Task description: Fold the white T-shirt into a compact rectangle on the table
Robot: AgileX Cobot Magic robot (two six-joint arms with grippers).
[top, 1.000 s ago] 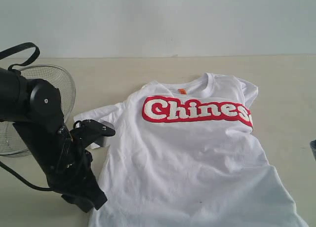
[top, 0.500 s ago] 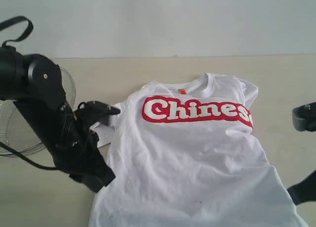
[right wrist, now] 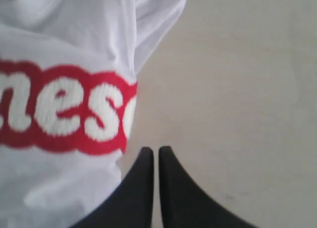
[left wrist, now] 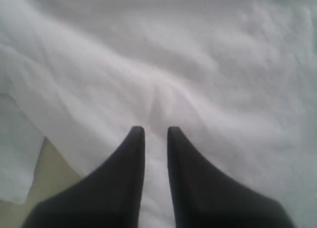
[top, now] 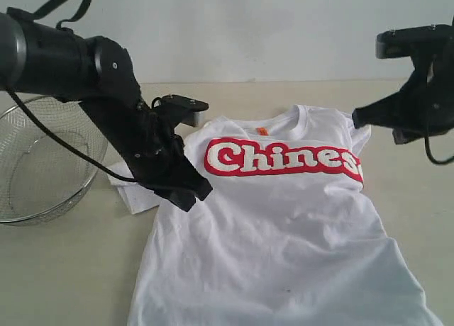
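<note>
On mid table [top: 64, 269] the white T-shirt [top: 284, 227] lies spread, collar [top: 284, 120] at 12. Step: start of side fold (my read). Left gripper [top: 195, 197] at shirt's 9, jaws nearly together, can't tell if pinching cloth. Right gripper [right wrist: 156, 151] closed, empty, at 2 beside sleeve [top: 358, 131]. Nxt: R must reopen & grab the edge.
</note>
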